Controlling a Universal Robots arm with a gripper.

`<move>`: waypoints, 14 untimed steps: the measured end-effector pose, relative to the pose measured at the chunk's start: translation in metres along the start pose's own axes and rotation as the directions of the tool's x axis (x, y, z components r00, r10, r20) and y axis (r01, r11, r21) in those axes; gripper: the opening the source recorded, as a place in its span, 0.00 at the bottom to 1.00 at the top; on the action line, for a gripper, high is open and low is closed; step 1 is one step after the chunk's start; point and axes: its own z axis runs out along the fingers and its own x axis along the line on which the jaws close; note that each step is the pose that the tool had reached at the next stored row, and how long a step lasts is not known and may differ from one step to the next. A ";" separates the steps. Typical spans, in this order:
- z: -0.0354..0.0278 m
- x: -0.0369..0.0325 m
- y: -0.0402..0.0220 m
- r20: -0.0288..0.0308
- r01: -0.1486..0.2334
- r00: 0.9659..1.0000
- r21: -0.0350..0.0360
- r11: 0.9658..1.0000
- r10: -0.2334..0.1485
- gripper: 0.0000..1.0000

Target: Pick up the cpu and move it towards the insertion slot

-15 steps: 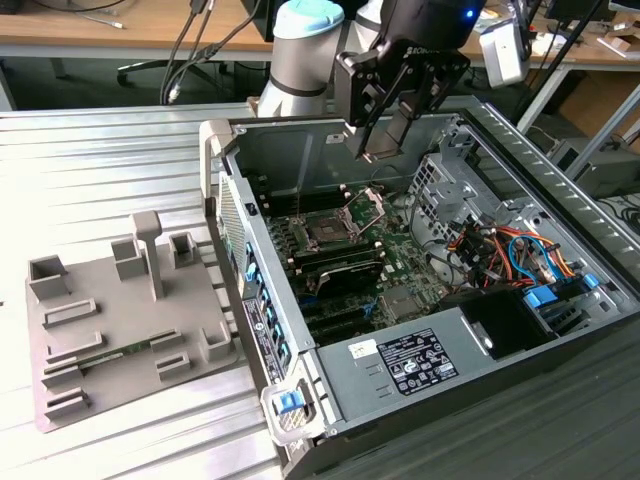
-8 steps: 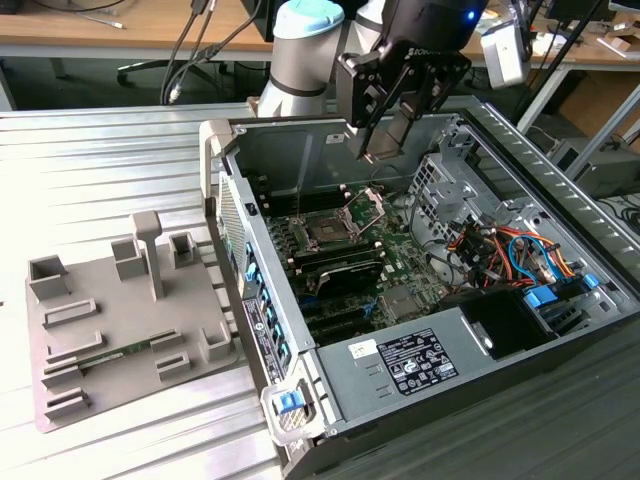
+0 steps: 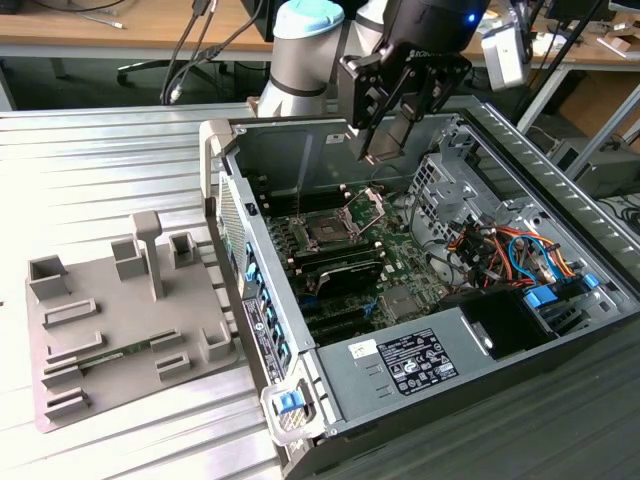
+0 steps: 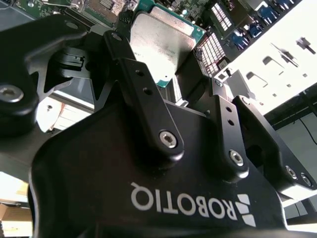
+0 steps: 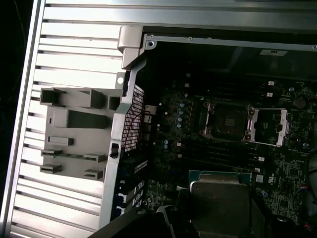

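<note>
The black two-fingered pincer (image 4: pixel 171 87) grips the flat square silvery-faced cpu (image 4: pixel 161 44) by opposite edges, hanging above the open computer case (image 3: pixel 300 150). The dark silver-framed insertion slot (image 5: pixel 225 121) lies open below. The chip looks light, stiff and fragile; edge grips suit it.

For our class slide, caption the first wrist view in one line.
Gripper holds the cpu above the motherboard, apart from the open insertion slot.

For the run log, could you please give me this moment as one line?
gripper: shut on cpu | position: above open computer case | insertion slot: empty, bracket open | cpu: not yet at slot
</note>
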 end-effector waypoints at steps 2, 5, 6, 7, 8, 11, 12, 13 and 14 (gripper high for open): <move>0.0003 -0.0005 -0.0001 0.000 0.000 1.000 0.000 1.000 0.000 0.55; 0.0006 -0.0015 -0.0003 0.000 0.000 1.000 0.000 1.000 0.000 0.55; 0.0008 -0.0019 -0.0003 0.000 0.000 1.000 0.000 1.000 0.000 0.55; 0.0008 -0.0022 -0.0004 0.000 0.000 1.000 0.000 1.000 0.000 0.55; 0.0010 -0.0026 -0.0004 0.000 0.000 1.000 0.000 1.000 0.000 0.55; 0.0014 -0.0036 -0.0006 0.000 0.000 1.000 0.000 1.000 0.000 0.55; 0.0016 -0.0041 -0.0007 0.000 0.000 1.000 0.000 1.000 0.000 0.55; 0.0018 -0.0046 -0.0008 0.000 0.000 1.000 0.000 1.000 0.000 0.55; 0.0019 -0.0048 -0.0008 0.000 0.000 1.000 0.000 1.000 0.000 0.55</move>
